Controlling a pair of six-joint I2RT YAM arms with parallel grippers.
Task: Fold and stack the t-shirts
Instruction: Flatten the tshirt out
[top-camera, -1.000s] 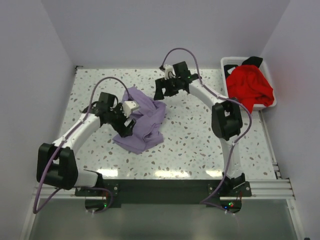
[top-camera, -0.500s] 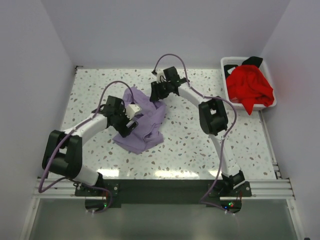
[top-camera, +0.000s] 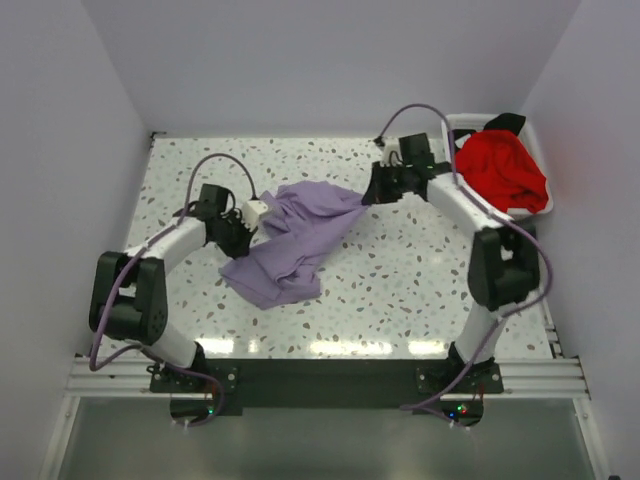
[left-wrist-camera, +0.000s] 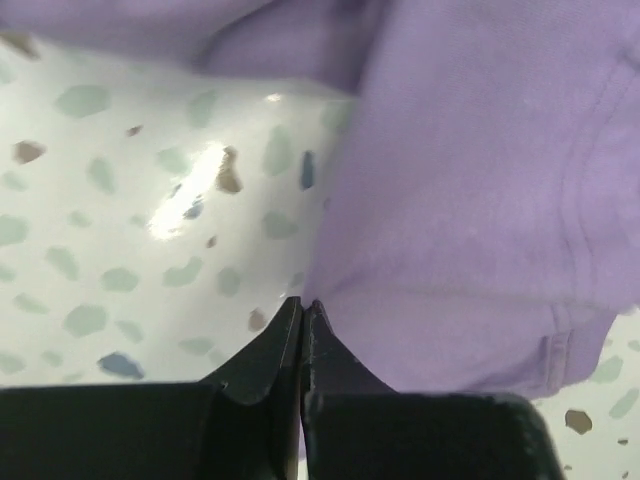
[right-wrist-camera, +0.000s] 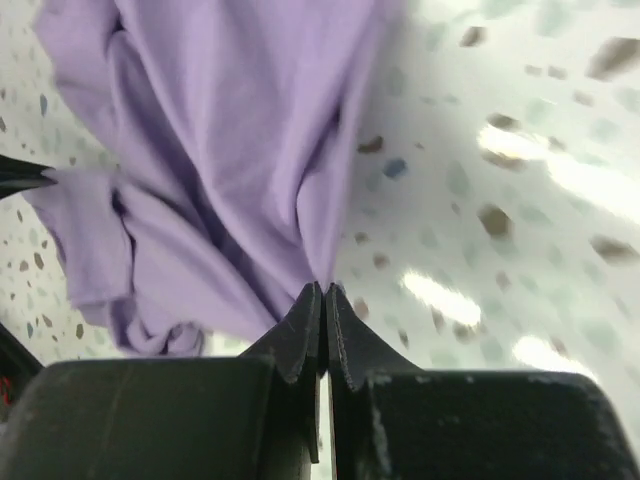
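A lavender t-shirt (top-camera: 300, 235) lies crumpled mid-table, one corner drawn out to the right. My left gripper (top-camera: 250, 218) sits at its left edge, jaws shut on the cloth's edge (left-wrist-camera: 480, 200) at the tips (left-wrist-camera: 302, 302). My right gripper (top-camera: 370, 195) is shut on the drawn-out corner, and bunched folds (right-wrist-camera: 220, 150) run straight into its closed tips (right-wrist-camera: 323, 287). A red t-shirt (top-camera: 500, 170) fills the basket at the far right, and a bit of a black t-shirt (top-camera: 508, 121) shows behind it.
The white plastic basket (top-camera: 458, 124) stands at the table's far right corner, close behind my right arm. Grey walls enclose the speckled table (top-camera: 400, 280) on three sides. A black rail (top-camera: 320, 375) runs along the near edge.
Both grippers have gone from open to shut on the lavender t-shirt. The right one has swung right toward the basket, pulling a corner out. The left one shifted slightly left.
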